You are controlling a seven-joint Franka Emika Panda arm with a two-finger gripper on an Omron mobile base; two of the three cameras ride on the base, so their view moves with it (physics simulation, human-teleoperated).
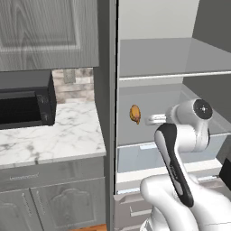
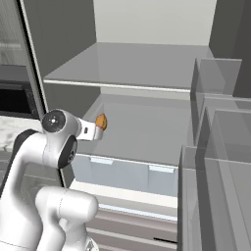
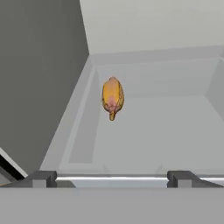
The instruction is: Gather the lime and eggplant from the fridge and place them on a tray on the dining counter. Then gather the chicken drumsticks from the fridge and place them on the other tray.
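One golden-brown chicken drumstick (image 3: 112, 97) lies on the grey middle shelf (image 3: 157, 131) of the open fridge, near the shelf's left wall; it also shows as the drumstick (image 1: 135, 114) and the drumstick (image 2: 101, 121) in the two base views. My gripper (image 3: 112, 179) is open with nothing between its fingers. It hangs at the shelf's front edge, short of the drumstick and pointing at it. The lime, the eggplant and the trays are out of view.
A black microwave (image 1: 25, 103) stands on the marble counter (image 1: 58, 140) left of the fridge. An upper fridge shelf (image 2: 132, 68) sits overhead and a clear drawer (image 2: 127, 174) sits below. The open door's bins (image 2: 215, 162) stand close on the right.
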